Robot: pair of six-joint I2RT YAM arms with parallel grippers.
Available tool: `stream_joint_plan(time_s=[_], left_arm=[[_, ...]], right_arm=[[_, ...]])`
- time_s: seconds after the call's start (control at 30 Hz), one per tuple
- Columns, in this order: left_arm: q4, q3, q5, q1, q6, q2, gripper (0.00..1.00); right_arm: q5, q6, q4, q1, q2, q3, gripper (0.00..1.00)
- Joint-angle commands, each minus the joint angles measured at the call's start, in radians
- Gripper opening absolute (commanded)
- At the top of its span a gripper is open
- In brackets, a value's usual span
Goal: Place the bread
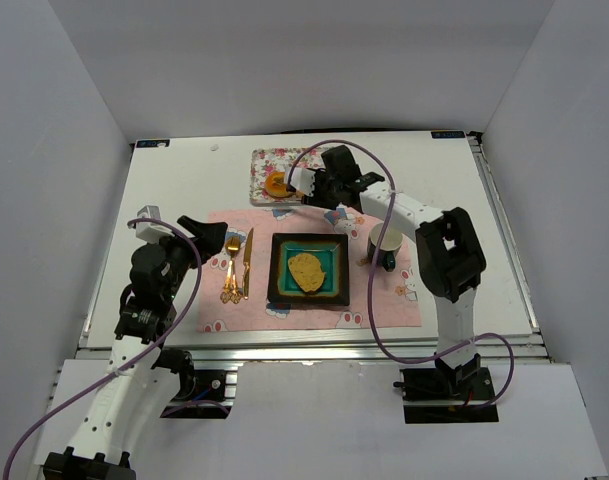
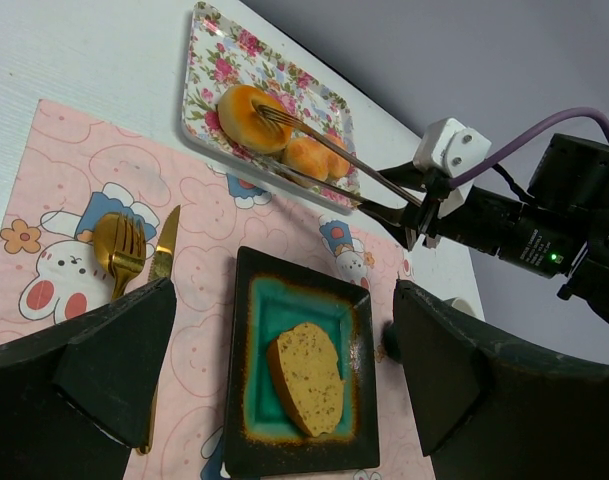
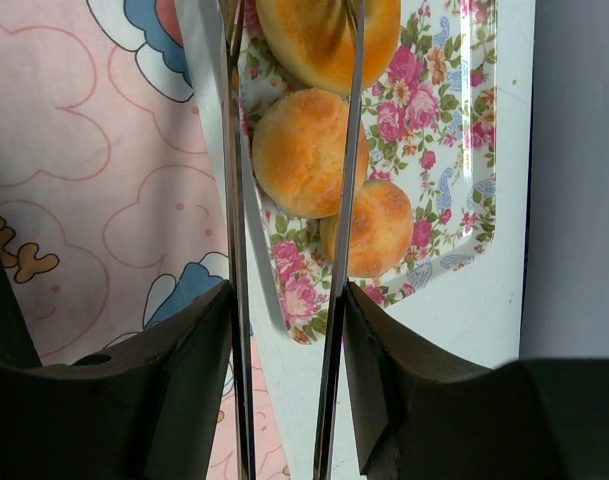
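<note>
The flat oval bread [image 1: 309, 270] is recorded lying in the teal plate [image 1: 276, 270]. The large bun [image 2: 250, 117] is found on the floral tray [image 2: 209, 60] beyond that plate, beside two small buns [image 3: 302, 150]. The right gripper [image 3: 287, 300] is clamped on metal tongs [image 3: 236, 250], whose arms are spread about the large bun; one tip appears to rest on its top. The left gripper [image 2: 284, 340] is held wide apart and empty, left of the plate over the gold cutlery [image 1: 236, 265]. Risk noted: if the tongs are drawn back with a tip snagged on the large bun, the piece could be dragged off the tray toward the plate, or the buns could be knocked. If the hold on the tongs is slackened too far, they could be dropped onto the tray.
</note>
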Motion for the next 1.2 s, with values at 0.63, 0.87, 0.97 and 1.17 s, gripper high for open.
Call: stream_joint_plan(time_s=[0.63,0.87,0.97,1.17], left_arm=[[-0.01,0.001,-0.011,0.001,0.002,-0.02,0.98],[-0.015,0.009,-0.009,0.001,0.002,-0.027,0.98],[-0.013,0.006,-0.011,0.001,0.002,-0.027,0.98],[-0.005,0.0,-0.011,0.001,0.002,-0.024,0.98]], right_arm=[[-0.046,-0.005,-0.027,0.004,-0.042,0.057,0.07],[-0.176,0.057,-0.057,0.003,-0.297,-0.087,0.04],[-0.234,0.05,-0.142,0.003,-0.421,-0.189,0.04],[-0.297,0.024,-0.27,0.004,-0.688,-0.469,0.08]])
